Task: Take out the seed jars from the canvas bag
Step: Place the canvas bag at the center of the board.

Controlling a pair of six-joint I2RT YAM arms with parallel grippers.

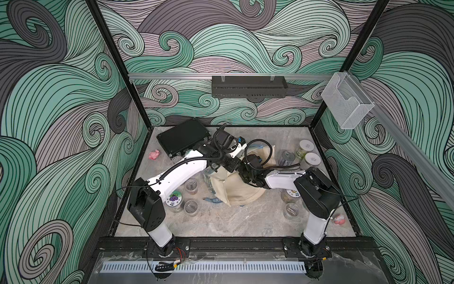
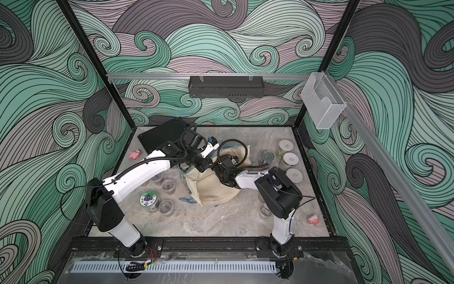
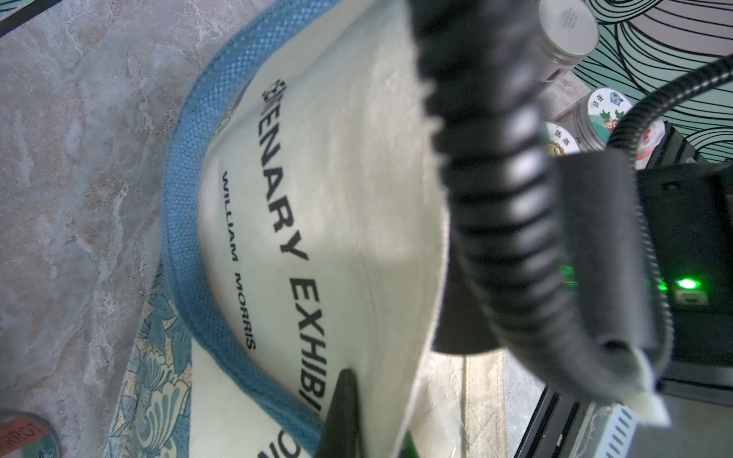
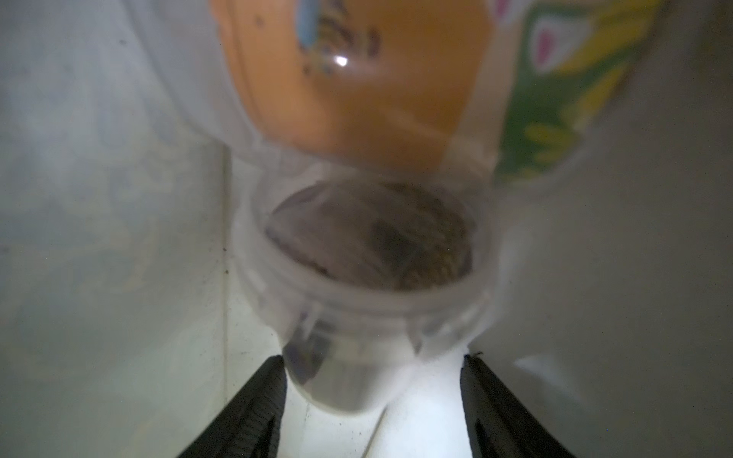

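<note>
The cream canvas bag point(image 1: 243, 189) point(image 2: 216, 189) lies mid-table, its blue strap point(image 3: 186, 222) curving round black lettering. My left gripper point(image 3: 377, 396) is shut on the bag's rim, one black finger point(image 3: 343, 408) outside the cloth. My right gripper point(image 4: 373, 357) is inside the bag, open, its fingers either side of the base of a small clear seed jar point(image 4: 369, 246) holding brown seeds. An orange and green labelled jar point(image 4: 357, 79) lies just beyond it. Other seed jars stand outside: white-lidded ones point(image 1: 305, 146) back right, a sticker-lidded one point(image 1: 175, 198) and clear ones point(image 1: 191, 184) on the left.
A flat black hard case point(image 1: 183, 140) lies at the back left. Pink lumps sit by the left wall point(image 1: 154, 154) and at the front right point(image 1: 339, 218). Two more jars point(image 1: 291, 210) stand by the right arm's base. My two forearms reach in to the bag from opposite sides.
</note>
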